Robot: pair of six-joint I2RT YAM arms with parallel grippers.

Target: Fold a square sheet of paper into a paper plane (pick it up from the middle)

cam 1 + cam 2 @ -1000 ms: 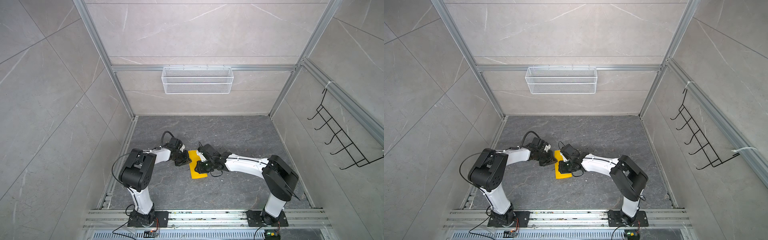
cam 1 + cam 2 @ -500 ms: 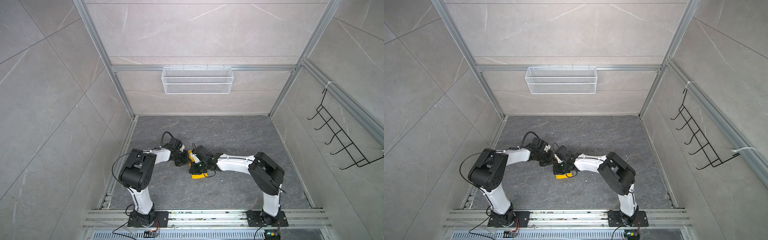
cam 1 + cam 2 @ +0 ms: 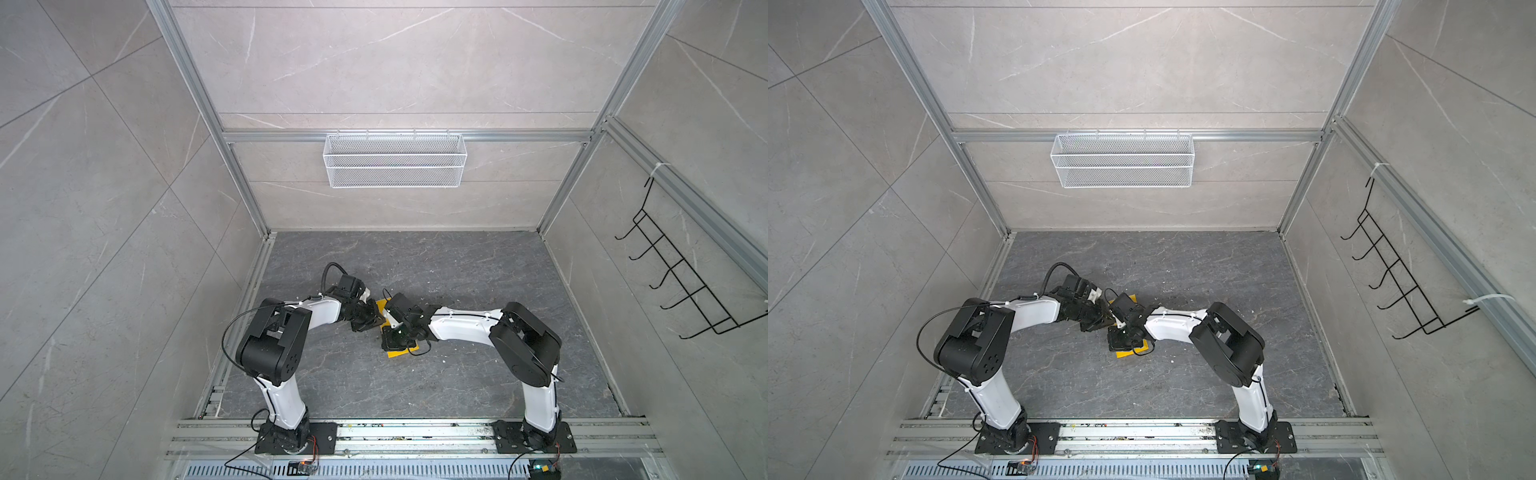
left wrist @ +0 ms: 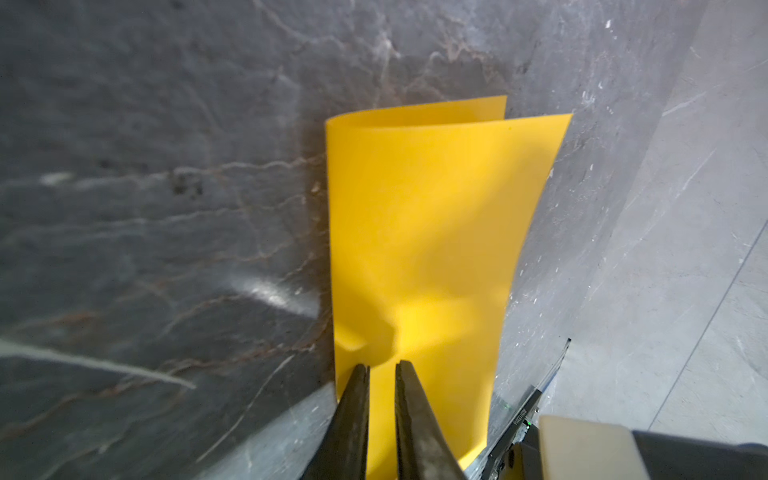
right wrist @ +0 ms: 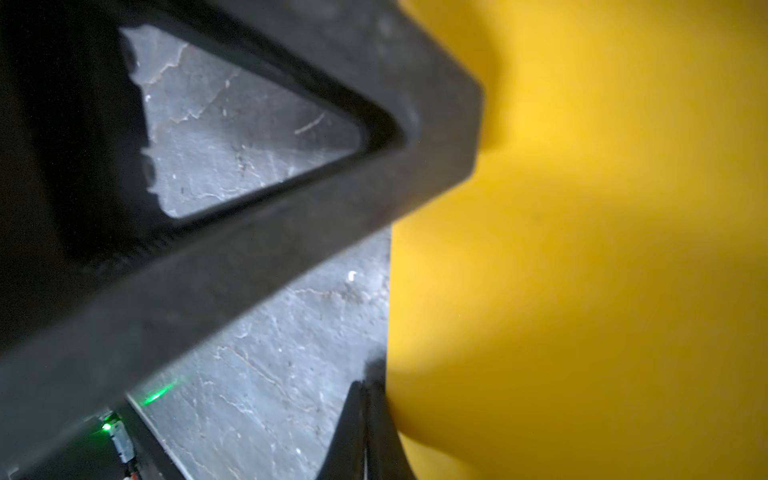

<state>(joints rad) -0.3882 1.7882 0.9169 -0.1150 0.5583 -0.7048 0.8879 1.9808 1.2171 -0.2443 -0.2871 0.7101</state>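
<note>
- The square sheet of paper lies on the dark bench at the lower middle of both top views. It is mostly hidden under the two grippers, and only yellow slivers show there.
- In the left wrist view the sheet is doubled over on itself. A rounded, uncreased bend runs down its left side in the frame. At upper right the free corners do not line up, and the under layer peeks out above the top one.
- The left gripper sits at the bottom centre of that view, over the near end of the sheet and close to the bend. Its jaws are a narrow slit apart with yellow showing through, and nothing seems pinched.
- The right gripper, at the bottom centre of the right wrist view, has its jaws pressed together. Its tip is just beside the sheet's edge; I cannot tell whether any paper is caught in them.
- One of the left gripper's fingers crosses that view as a dark triangular frame, its tip over the yellow.
- Step in hand, as I judge it: the first centre fold, laid over but not flattened.
- The next move likely calls for squaring the free edges. Then one gripper would pin the layers while the other rubs along the bend to set a sharp crease. Thin paper may slide or buckle if pushed sideways.
</note>
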